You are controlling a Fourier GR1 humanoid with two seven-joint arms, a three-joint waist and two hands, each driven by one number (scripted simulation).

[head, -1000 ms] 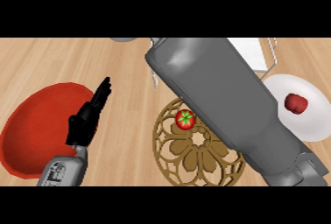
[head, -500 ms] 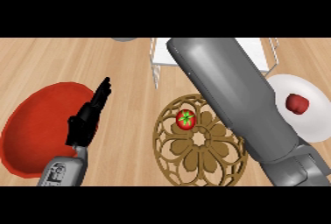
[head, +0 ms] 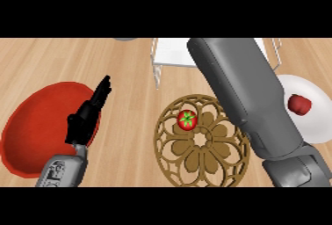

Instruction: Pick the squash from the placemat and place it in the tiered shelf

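Left hand (head: 84, 124) all black, blocky palm, slim fingers. Grey left forearm (head: 63, 172) just behind it, small dark recesses in the shell. Right forearm (head: 246, 101): thick smooth grey shell, darker section at its base.

A round red plate (head: 39, 123) lies at the left of the light wooden counter (head: 130, 66). At the right lies a round white plate (head: 318, 129), with a small dark red item (head: 299, 103) (kind unclear) resting on it.
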